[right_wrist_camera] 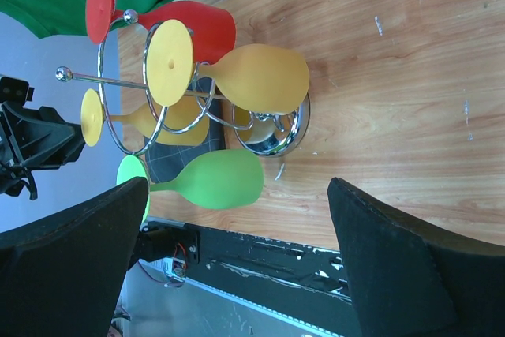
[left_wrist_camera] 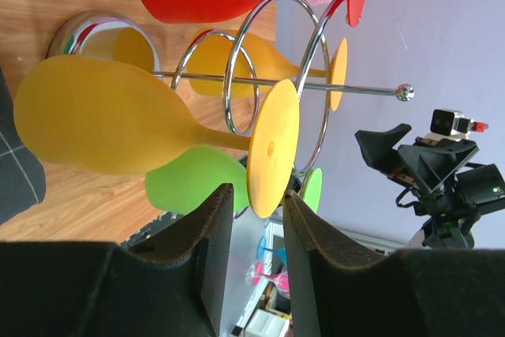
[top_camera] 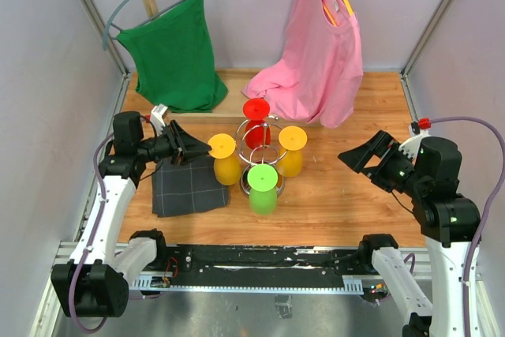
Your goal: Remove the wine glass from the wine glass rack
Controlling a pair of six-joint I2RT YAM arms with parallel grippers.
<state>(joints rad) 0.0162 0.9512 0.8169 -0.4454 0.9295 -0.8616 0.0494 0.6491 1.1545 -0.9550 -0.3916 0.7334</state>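
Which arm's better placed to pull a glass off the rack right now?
Left. The left gripper straddles the foot of the nearest yellow wine glass on the wine glass rack; the right gripper hangs open, well apart from it.

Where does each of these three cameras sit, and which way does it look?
Top external: above and behind the arms, looking down on the table and wine glass rack; both arms, left tool and right tool show.
Left wrist: on the left arm, looking along its tool at a yellow wine glass on the rack.
Right wrist: on the right arm, looking past its open tool at the rack's opposite side.
Shared: both wrist views show the rack and the other arm.
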